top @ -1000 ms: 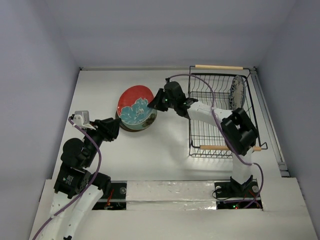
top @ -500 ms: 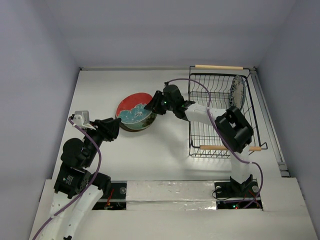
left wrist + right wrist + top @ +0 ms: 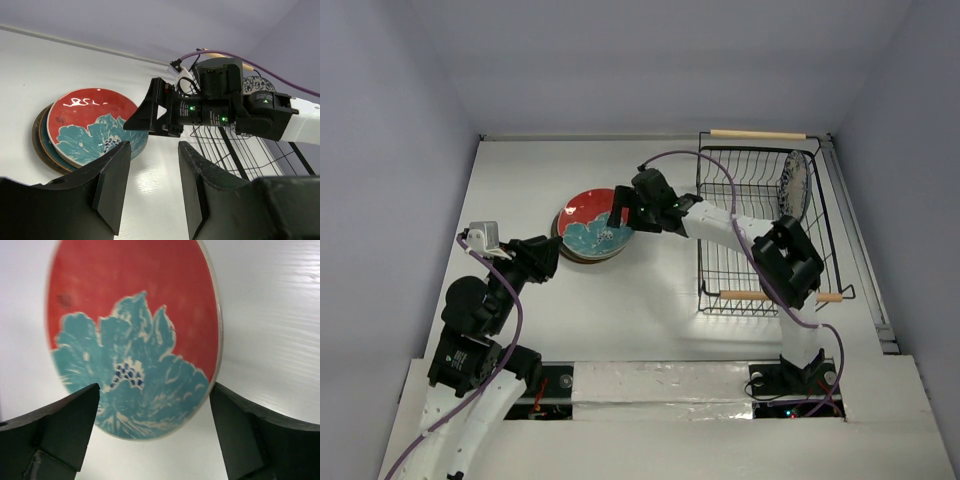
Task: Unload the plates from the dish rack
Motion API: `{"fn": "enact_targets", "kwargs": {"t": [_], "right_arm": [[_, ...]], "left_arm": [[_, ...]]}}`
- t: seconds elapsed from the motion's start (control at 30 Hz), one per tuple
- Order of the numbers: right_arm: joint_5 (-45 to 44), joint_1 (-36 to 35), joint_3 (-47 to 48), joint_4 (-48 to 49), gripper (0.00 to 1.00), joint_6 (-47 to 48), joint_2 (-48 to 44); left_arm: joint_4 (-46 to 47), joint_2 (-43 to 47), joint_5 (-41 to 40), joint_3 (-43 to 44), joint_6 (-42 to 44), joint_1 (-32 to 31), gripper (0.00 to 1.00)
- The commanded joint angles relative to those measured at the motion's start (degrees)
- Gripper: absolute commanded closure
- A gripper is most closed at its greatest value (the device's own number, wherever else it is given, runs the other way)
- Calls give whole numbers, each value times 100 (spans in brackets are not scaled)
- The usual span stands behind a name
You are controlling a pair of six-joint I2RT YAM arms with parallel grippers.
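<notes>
We see a round red plate [image 3: 592, 222], glossy, with a large teal flower across one half and a thin pale rim. It lies flat on top of a low stack of plates [image 3: 40, 142], whose dark and teal rims peek out beneath it. The stack sits left of the middle of the white, faintly shiny surface [image 3: 650, 300].

The dish rack [image 3: 752, 151] is a rectangular basket of thin black wire with a light wooden bar handle [image 3: 757, 134] at each end. It sits along the right edge, toward the far right corner. Inside it a white plate [image 3: 794, 185] with a blue floral rim stands on edge at the far right side.

The right arm rises from its base, bends its elbow above the rack's near handle, and stretches its white forearm leftward to the stack. The right fingers [image 3: 65, 427], matte black wedges, are spread wide over the red plate's right edge and grip nothing.

The left arm is folded near the near left corner. The left fingers [image 3: 112, 185], dark and blocky, point toward the stack and stand partly apart with nothing between them.
</notes>
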State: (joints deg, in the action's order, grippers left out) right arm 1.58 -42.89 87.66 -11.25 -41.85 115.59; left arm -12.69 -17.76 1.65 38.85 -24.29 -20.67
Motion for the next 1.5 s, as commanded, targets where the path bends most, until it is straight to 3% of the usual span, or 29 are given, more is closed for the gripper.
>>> {"fn": "enact_targets", "kwargs": {"t": [0.0,0.23,0.3,0.33,0.37,0.4,0.43,0.5,0.53,0.63,0.73,0.8,0.87,0.97,1.13,1.33,1.47], "right_arm": [[-737,-140,357,-728,4,607,-353],[-1204,-202,515,-1590,4,1336,-817],[-1501,-202,516,-1767,24,1459,-1107],[-1590,-202,472,-1758,62,1590,-1509],[-1756,-202,428,-1767,81,1644,-1739],[-2289,-202,358,-1837,94,1679,-1977],[-2546,-97,331,-1898,100,1819,-2205],[-3195,113,270,-2178,100,1925,-2812],[-3373,263,226,-2276,100,2030,-2997],[-3963,1114,-63,-2768,100,2084,-3551],[-4534,1871,-476,-3023,100,2049,-3982],[-4475,2431,-635,-3068,78,2110,-4193],[-4360,2724,-689,-3347,44,2207,-4142],[-4553,2988,-811,-3428,32,2320,-3974],[-4131,3269,-882,-3261,31,2488,-3641],[-4158,3551,-663,-3165,33,2690,-2973],[-4201,3665,-504,-3086,40,2804,-2621]], "left_arm": [[276,62,55,-53,39,-34,60],[284,88,63,-62,39,-34,60],[284,88,63,-62,39,-34,60],[284,97,63,-62,39,-34,60],[284,97,63,-62,39,-34,60],[284,106,63,-62,39,-34,61],[284,115,46,-62,39,-34,65],[284,115,29,-71,13,-34,70],[258,123,-41,-62,-5,-34,80],[179,167,-330,-35,-49,-34,96],[135,194,-420,-18,-84,-34,100],[118,194,-403,-9,-84,-86,98],[109,203,-376,-18,-93,-148,93],[100,220,-350,-18,-102,-209,80],[117,194,-314,-18,-84,-263,68],[117,212,-341,-18,-84,-263,65],[126,220,-341,-18,-67,-263,64]]}}
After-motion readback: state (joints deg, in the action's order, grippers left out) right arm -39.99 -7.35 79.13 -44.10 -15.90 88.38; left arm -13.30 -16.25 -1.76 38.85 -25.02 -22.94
